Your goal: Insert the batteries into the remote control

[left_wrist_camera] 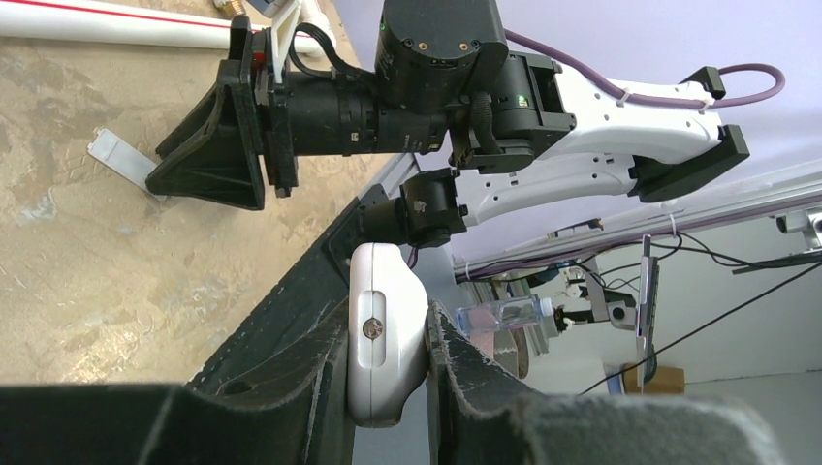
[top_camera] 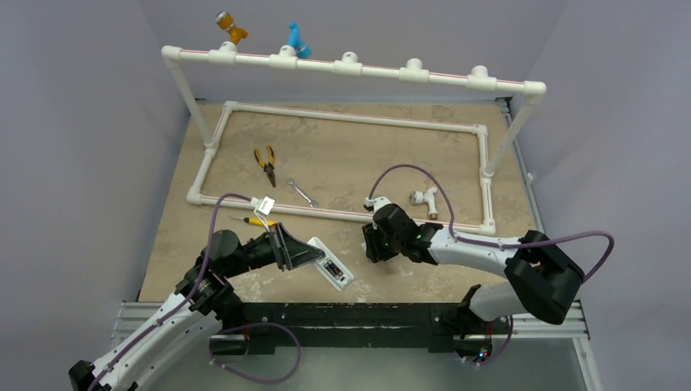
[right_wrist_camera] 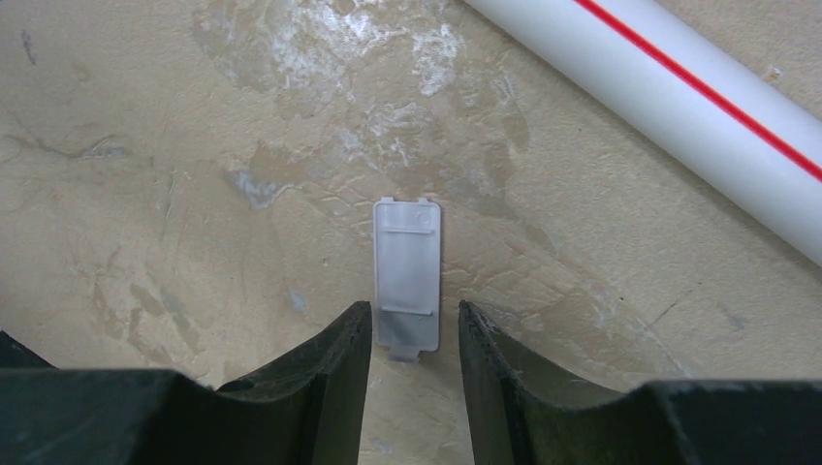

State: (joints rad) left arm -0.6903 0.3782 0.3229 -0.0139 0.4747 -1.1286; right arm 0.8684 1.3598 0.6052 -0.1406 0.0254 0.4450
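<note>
A beige table (top_camera: 391,155) carries a flat rectangular frame of white pipe (top_camera: 350,119). At its 12 o'clock edge stands a taller pipe rail (top_camera: 379,72) with an orange fitting (top_camera: 231,28) and a blue fitting (top_camera: 297,39) on its left end. Inside the flat frame, the yellow-handled pliers (top_camera: 265,165) lie at 10 o'clock. The silver wrench (top_camera: 303,193) is near them, at their 4 o'clock. A white pipe joint (top_camera: 424,198) lies at 3 o'clock of the wrench. A yellow-handled screwdriver (top_camera: 254,221) lies outside the frame, at 6 o'clock of the pliers. A small flat white cover piece (right_wrist_camera: 407,276) lies on the table, with a red-striped pipe (right_wrist_camera: 659,107) at its 2 o'clock.
</note>
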